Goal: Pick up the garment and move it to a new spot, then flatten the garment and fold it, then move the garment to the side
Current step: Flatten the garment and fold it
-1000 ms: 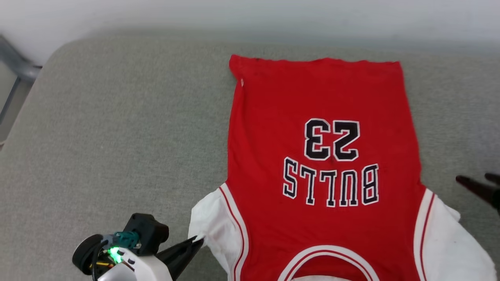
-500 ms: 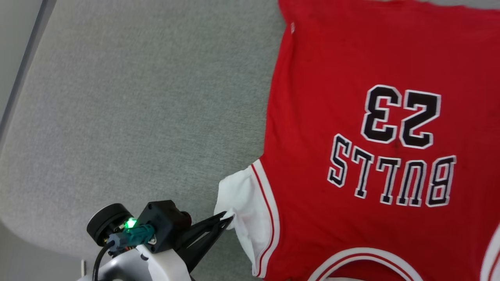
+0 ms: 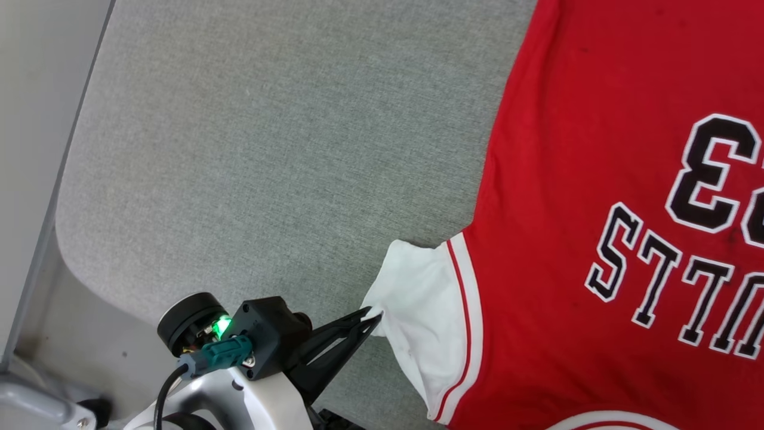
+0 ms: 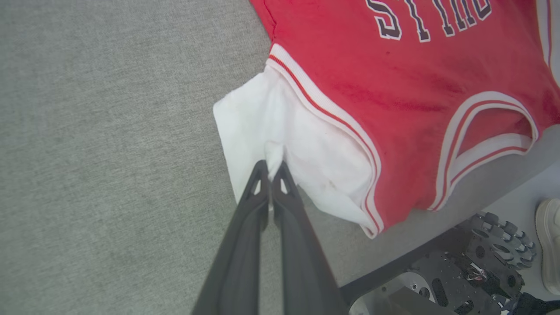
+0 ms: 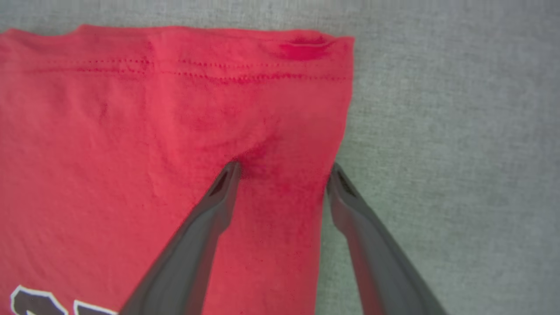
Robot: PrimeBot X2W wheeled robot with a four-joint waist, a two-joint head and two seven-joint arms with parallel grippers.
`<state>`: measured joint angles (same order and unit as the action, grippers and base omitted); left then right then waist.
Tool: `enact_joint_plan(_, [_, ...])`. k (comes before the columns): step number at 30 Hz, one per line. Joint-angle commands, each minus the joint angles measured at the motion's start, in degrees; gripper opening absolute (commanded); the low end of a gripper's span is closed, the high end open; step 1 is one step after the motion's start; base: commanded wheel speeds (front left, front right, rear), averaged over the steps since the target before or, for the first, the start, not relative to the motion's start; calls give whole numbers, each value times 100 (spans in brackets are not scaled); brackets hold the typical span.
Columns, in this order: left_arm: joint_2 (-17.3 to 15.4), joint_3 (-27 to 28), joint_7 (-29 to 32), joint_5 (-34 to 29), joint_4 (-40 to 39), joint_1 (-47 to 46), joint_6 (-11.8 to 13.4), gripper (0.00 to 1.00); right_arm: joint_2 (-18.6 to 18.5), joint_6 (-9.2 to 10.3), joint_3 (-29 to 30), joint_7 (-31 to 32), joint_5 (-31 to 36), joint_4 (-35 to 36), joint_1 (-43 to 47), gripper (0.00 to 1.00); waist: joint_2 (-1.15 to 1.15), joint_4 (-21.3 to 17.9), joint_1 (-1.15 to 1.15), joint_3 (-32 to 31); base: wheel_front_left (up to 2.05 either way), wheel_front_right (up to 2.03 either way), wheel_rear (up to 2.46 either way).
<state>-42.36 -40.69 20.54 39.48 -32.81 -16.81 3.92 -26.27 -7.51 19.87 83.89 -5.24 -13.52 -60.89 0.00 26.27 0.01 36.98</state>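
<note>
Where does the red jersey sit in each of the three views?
Head view: garment covers the right side; left gripper pinches its white sleeve at lower centre.
Left wrist view: upper right, sleeve at centre in the shut gripper.
Right wrist view: left and centre, hem at top; right gripper open across its side edge.
Shared landmark: the black white-outlined lettering.

- Red jersey T-shirt point(image 3: 549, 179): red body, white short sleeve, red-and-white striped trim, black white-outlined lettering.
- Near its hem: darker red blotch point(image 5: 304, 47), possibly shadow.
- Fabric-covered desk point(image 3: 268, 149): flecked grey-green.
- Left gripper point(image 3: 373, 315): dark grey, green light point(image 3: 222, 326) behind.
</note>
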Motion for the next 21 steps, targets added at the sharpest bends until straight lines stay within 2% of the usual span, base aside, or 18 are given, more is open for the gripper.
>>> enact_joint_plan(1, [40,-7,-21,-32,15,-82,-22,0,6,4,13,-6,4,-66,-13,100,0,62,-1,60,0,0,0])
enact_joint_plan(6, [58,-7,-99,-47,122,-114,-46,0,35,4,-93,105,7,-164,265,100,0,113,-1,125,0,0,0])
enact_joint_plan(7, [64,-8,-111,-52,135,-120,-52,0,48,4,-123,141,-16,-175,313,53,0,119,-1,133,0,0,0])
enact_joint_plan(8, [66,-11,-117,-57,148,-119,-59,0,55,4,-163,178,-43,-177,369,0,0,123,-1,138,0,0,0])
enact_joint_plan(21, [96,39,-188,-4,351,-139,-15,0,-231,4,-399,33,-225,-125,739,0,0,-57,-1,-122,0,0,0])
